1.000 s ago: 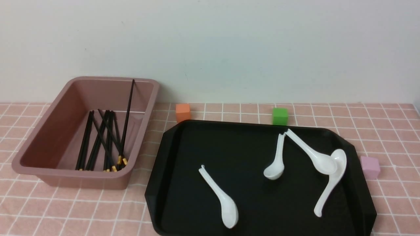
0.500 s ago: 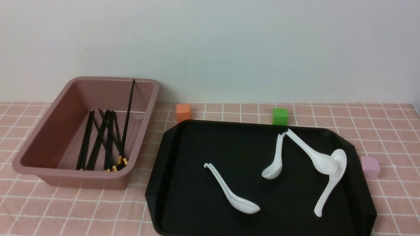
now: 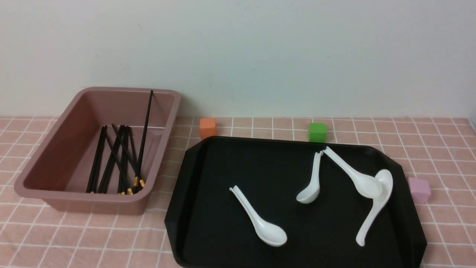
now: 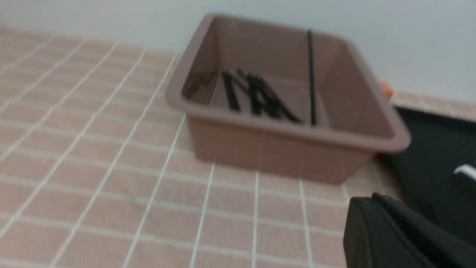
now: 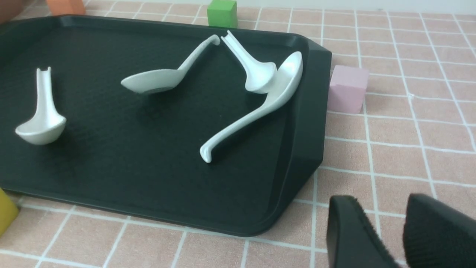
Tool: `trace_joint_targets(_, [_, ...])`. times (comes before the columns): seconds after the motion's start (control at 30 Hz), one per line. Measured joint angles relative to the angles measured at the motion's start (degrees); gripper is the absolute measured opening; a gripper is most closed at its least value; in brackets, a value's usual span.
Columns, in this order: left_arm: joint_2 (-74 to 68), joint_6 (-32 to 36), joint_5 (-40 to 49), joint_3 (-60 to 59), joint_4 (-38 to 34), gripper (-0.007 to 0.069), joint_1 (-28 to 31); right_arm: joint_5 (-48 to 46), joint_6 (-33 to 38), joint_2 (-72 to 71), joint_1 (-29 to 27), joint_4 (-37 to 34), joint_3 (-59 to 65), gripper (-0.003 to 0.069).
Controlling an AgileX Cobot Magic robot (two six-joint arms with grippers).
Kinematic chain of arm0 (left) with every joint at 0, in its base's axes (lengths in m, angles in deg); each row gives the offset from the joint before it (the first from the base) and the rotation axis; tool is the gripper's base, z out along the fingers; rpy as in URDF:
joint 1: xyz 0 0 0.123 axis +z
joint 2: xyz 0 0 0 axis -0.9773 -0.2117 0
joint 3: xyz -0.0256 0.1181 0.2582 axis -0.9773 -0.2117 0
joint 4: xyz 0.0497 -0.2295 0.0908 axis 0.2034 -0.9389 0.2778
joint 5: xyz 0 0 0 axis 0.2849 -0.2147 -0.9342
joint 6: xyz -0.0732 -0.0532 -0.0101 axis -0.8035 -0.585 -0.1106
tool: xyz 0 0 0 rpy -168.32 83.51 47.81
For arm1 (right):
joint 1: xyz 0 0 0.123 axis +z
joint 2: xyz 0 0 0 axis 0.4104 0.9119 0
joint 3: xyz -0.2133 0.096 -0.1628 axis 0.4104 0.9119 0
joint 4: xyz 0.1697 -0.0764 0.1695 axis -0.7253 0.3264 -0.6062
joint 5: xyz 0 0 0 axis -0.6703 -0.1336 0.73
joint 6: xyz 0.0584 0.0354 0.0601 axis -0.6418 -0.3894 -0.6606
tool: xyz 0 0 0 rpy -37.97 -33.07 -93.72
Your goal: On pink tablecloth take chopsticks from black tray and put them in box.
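Observation:
Several black chopsticks with gold bands lie inside the dusty-pink box at the left of the pink tablecloth; one leans up against its far wall. The black tray to the right of the box bears only white spoons. Neither gripper shows in the front view. In the left wrist view my left gripper is shut and empty, over the cloth on the near side of the box and its chopsticks. My right gripper stands open and empty over the cloth beside a tray corner.
An orange cube and a green cube sit behind the tray. A pale pink cube is at its right edge. A yellow object peeks in at the tray's near side in the right wrist view. A plain wall stands behind.
The left-hand spoon on the tray has rolled and swung its bowl to the right, then settled. The middle spoon shifted slightly. The box and chopsticks have not moved.

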Motion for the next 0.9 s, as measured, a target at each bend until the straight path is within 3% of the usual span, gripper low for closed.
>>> trace_joint_targets(0.1, [0.0,0.6,4.6,-0.8,-2.8,-0.0013,0.7,0.0,0.0,0.0,0.0,0.0,0.0,0.0240])
trace_joint_targets(0.9, [0.0,0.9,4.8,-0.9,-3.9,-0.0013,0.7,0.0,0.0,0.0,0.0,0.0,0.0,0.0240])
